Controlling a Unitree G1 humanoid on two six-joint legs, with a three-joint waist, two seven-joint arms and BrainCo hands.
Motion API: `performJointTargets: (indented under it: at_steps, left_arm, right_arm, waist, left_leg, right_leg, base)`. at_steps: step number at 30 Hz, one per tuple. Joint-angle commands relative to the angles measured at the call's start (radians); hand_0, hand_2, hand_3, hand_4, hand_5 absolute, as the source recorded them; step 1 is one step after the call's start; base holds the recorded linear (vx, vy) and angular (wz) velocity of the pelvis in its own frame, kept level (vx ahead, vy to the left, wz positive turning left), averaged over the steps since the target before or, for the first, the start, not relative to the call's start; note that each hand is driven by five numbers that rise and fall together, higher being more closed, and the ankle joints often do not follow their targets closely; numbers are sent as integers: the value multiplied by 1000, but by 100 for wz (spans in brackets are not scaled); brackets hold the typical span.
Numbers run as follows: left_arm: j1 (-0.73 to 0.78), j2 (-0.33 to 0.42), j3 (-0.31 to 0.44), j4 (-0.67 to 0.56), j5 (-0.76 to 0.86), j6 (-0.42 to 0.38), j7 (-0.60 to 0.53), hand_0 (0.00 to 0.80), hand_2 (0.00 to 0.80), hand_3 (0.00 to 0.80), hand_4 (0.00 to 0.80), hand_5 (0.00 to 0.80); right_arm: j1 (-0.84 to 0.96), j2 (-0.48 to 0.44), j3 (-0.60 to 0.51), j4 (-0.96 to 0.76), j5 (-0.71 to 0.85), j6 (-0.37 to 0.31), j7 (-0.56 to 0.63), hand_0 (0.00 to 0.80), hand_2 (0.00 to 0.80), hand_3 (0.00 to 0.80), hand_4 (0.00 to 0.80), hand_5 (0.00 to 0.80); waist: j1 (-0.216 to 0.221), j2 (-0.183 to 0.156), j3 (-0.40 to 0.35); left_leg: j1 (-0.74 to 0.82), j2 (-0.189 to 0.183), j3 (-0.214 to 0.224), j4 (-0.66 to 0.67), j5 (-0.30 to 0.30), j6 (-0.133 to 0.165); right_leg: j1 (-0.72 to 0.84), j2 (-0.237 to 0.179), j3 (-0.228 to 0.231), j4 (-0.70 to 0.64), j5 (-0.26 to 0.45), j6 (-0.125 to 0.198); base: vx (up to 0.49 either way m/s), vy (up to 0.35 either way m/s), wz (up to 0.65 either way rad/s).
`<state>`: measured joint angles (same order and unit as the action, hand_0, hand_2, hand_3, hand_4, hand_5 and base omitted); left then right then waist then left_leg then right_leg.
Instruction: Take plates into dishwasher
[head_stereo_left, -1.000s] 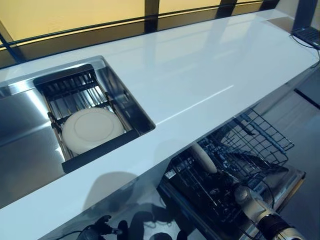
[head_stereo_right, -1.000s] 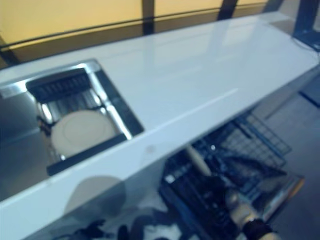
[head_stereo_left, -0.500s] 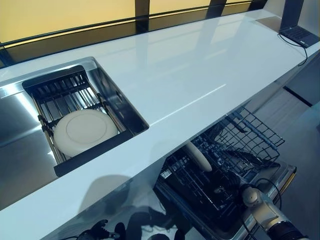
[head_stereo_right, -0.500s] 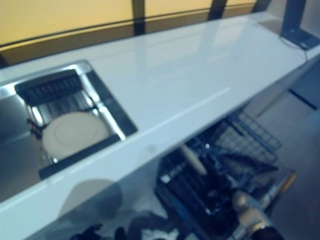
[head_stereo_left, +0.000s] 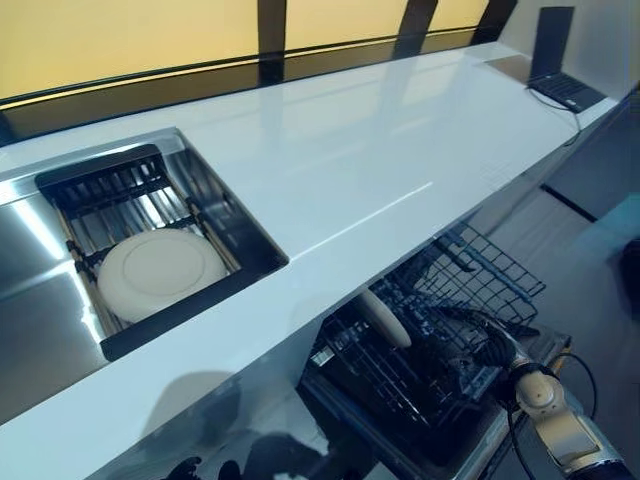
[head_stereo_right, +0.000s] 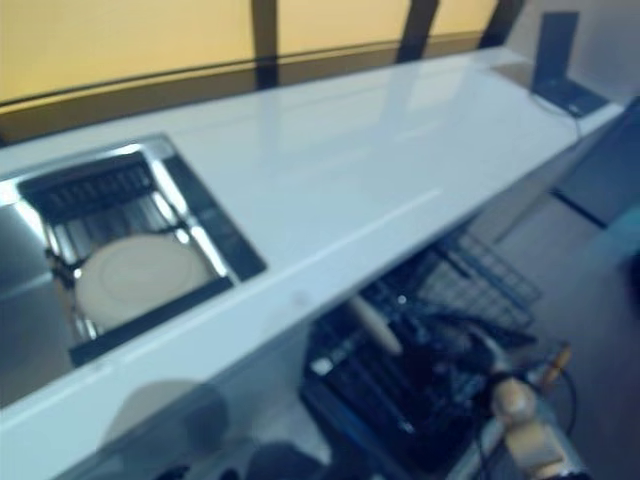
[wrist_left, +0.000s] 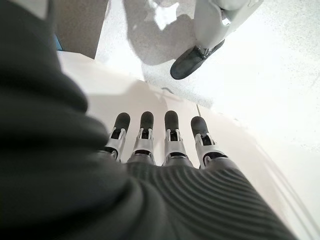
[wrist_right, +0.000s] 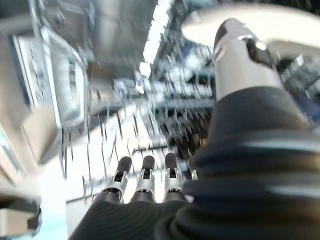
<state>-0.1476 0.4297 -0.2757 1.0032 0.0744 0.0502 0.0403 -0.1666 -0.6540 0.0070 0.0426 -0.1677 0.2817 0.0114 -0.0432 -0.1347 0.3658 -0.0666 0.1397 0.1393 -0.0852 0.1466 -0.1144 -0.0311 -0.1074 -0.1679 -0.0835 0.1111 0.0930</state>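
One plate (head_stereo_left: 155, 273) lies flat on the drying rack (head_stereo_left: 120, 190) in the sink (head_stereo_left: 40, 330), left of frame; another plate (head_stereo_left: 383, 318) stands on edge in the dishwasher rack (head_stereo_left: 450, 330), lower right; the right hand (wrist_right: 145, 182) hangs over that rack, fingers straight, holding nothing; the left hand (wrist_left: 160, 137), released too, shows only in its wrist view, fingers relaxed over pale floor; the risk, I judge, is the withdrawing right arm catching a wire and tipping the standing plate; the right wrist view is smeared, so the rack's slots are hard to make out; the dishwasher's lower part is cut off.
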Motion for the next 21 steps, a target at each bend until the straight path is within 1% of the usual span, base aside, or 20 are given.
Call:
performJointTargets:
  at_steps: [1,4,6,10,11,12,15,16,18,19,21]
  left_arm:
    - [0,-36,36,62,35,-32,26,0,0,0,0,0]
    - [26,-48,53,86,29,-49,33,0,0,0,0,0]
    - [46,-59,60,95,28,-56,38,0,0,0,0,0]
    - [67,-72,64,115,31,-73,35,0,0,0,0,0]
    - [67,-72,63,117,31,-74,34,0,0,0,0,0]
    - [73,-78,61,128,30,-83,33,0,0,0,0,0]
    - [83,-83,53,133,26,-84,30,0,0,0,0,0]
    - [87,-85,47,134,25,-82,26,0,0,0,0,0]
    - [89,-85,42,134,24,-79,24,0,0,0,0,0]
    - [88,-86,34,138,21,-72,21,0,0,0,0,0]
    - [86,-85,28,143,15,-71,20,0,0,0,0,0]
  right_arm:
    - [25,-82,-82,-96,86,-65,-67,0,0,0,0,0]
    - [49,-81,-133,-139,162,-107,-80,0,0,0,0,0]
    - [67,-76,-167,-176,232,-149,-88,0,0,0,0,0]
    - [89,-65,-210,-234,343,-224,-67,0,0,0,0,0]
    - [91,-64,-211,-236,350,-231,-65,0,0,0,0,0]
    - [91,-59,-216,-254,382,-265,-50,0,0,0,0,0]
    - [78,-55,-216,-278,449,-291,-22,0,0,0,0,0]
    - [60,-48,-210,-291,502,-305,-2,0,0,0,0,0]
    - [46,-41,-204,-302,533,-310,7,0,0,0,0,0]
    - [20,-34,-192,-313,580,-311,27,0,0,0,0,0]
    - [-9,-25,-175,-327,612,-305,44,0,0,0,0,0]
  waist:
    - [-19,18,-73]
    - [-27,20,-94]
    - [-31,24,-110]
    - [-37,38,-139]
    - [-37,39,-141]
    - [-39,44,-151]
    - [-40,50,-167]
    - [-39,52,-176]
    - [-38,54,-183]
    - [-35,55,-192]
    - [-32,57,-197]
  left_leg:
    - [10,-48,3,-2,-98,85]
    - [35,-45,14,0,-107,87]
    - [49,-46,21,5,-115,88]
    - [72,-57,32,13,-131,96]
    - [74,-58,33,14,-132,97]
    - [82,-65,36,22,-142,102]
    - [91,-73,42,35,-157,110]
    - [98,-78,45,43,-168,116]
    - [101,-82,46,48,-175,121]
    - [106,-86,46,53,-183,130]
    - [108,-91,46,60,-190,140]
  right_leg:
    - [-31,84,21,88,-81,-23]
    - [-13,83,35,83,-84,-24]
    - [-1,79,42,81,-86,-22]
    - [17,61,55,85,-93,-16]
    - [19,60,56,86,-94,-15]
    - [24,50,61,91,-96,-12]
    - [32,38,68,99,-100,-6]
    - [36,28,72,108,-103,-1]
    - [37,20,76,117,-106,4]
    - [38,11,80,134,-110,11]
    - [34,-2,83,164,-114,19]
  base:
    - [50,38,-11]
    - [94,58,-16]
    - [140,86,-24]
    - [132,117,-16]
    - [156,151,-11]
    - [162,155,-7]
    - [157,151,-3]
    - [193,202,-6]
    - [149,170,-8]
    - [138,179,-8]
    - [119,181,-7]
